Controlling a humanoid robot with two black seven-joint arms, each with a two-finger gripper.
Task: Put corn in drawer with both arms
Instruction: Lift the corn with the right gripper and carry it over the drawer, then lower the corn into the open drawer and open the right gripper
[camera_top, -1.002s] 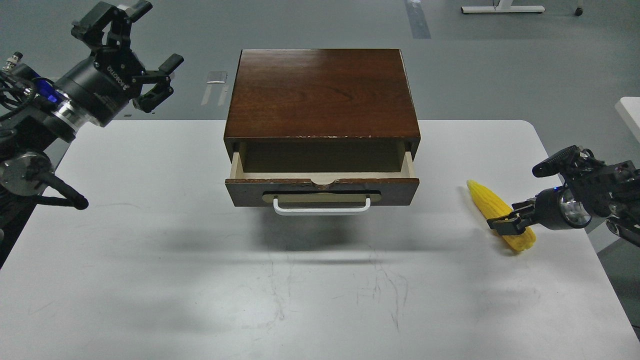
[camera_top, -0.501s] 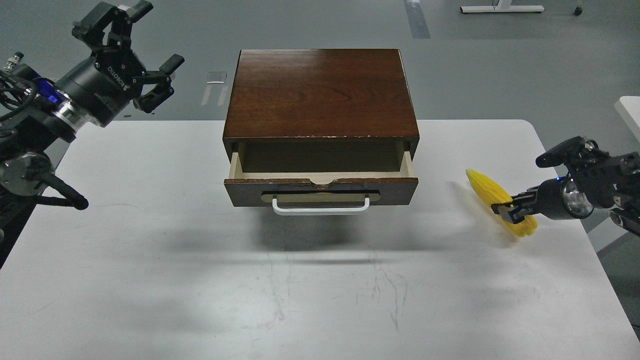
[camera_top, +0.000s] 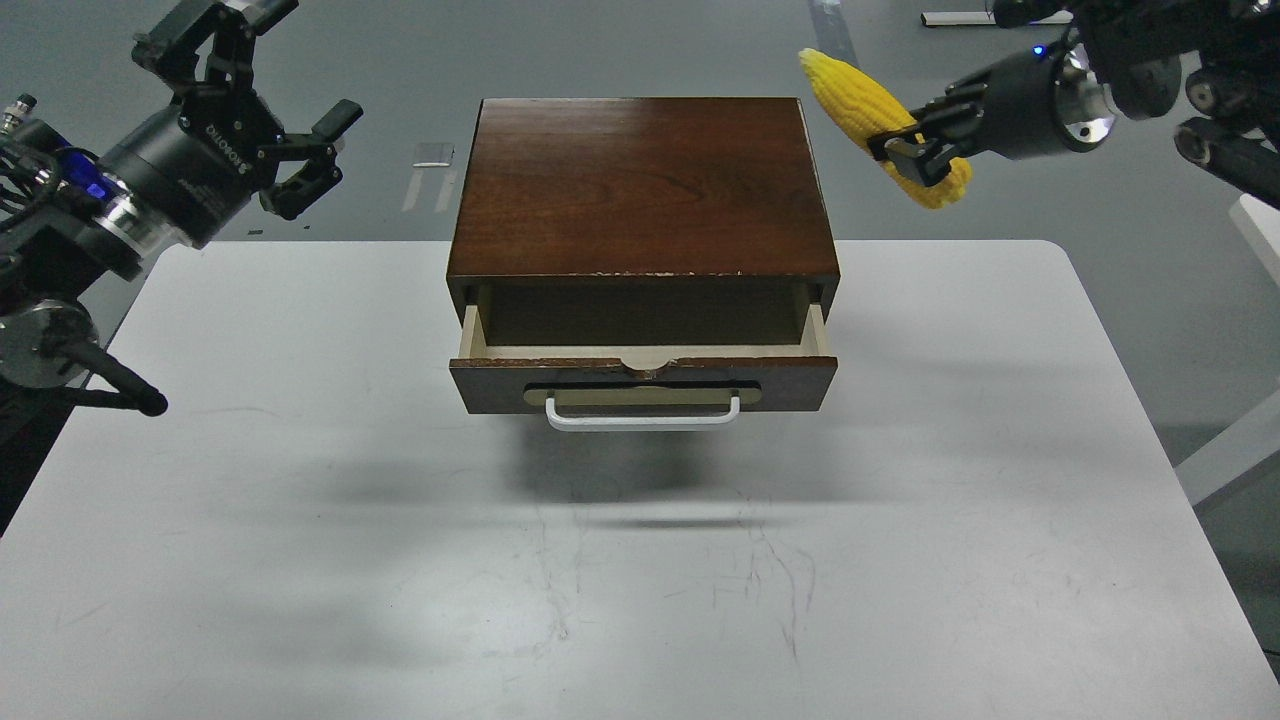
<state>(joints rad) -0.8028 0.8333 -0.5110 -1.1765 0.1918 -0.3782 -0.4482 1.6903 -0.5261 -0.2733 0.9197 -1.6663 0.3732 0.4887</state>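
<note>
Corn (camera_top: 868, 96): I see it held in the air, up and to the right of the cabinet's back right corner, tapered tip pointing up-left.
Right gripper (camera_top: 912, 152): its jaws are clamped across the cob's thicker lower half.
Left gripper (camera_top: 262, 98): raised off the table's left rear corner, jaws spread wide, holding and touching nothing.
Drawer (camera_top: 643, 384): pulled partly out, pale inner sides showing, white handle (camera_top: 643, 417) facing me.
Table (camera_top: 300, 560): white, cabinet (camera_top: 642, 185) standing on it.
</note>
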